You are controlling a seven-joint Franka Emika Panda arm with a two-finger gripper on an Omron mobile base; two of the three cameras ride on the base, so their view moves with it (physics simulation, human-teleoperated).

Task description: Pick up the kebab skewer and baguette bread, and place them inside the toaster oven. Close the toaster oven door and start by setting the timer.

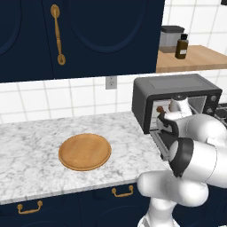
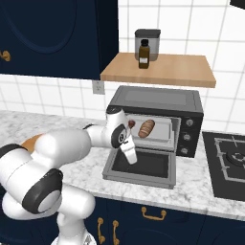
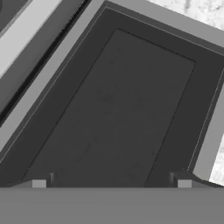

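Golden-brown baguette bread (image 2: 146, 128) lies diagonally inside the toaster oven (image 2: 158, 103); fingers (image 3: 111, 180) spread wide, empty.

Quick count: one baguette bread (image 2: 146, 128) inside one toaster oven (image 2: 158, 101), just behind the pincer (image 2: 131, 158). One wooden board (image 1: 84, 151) off to its left, one bottle (image 2: 143, 54) and one canister (image 2: 147, 38) above.

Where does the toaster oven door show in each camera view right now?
Left base view: toaster oven door right of centre, mostly behind the arm.
Right base view: door lying open, lower centre, under the baguette bread.
Hand view: its dark window, seen close.
Shared landmark: toaster oven.
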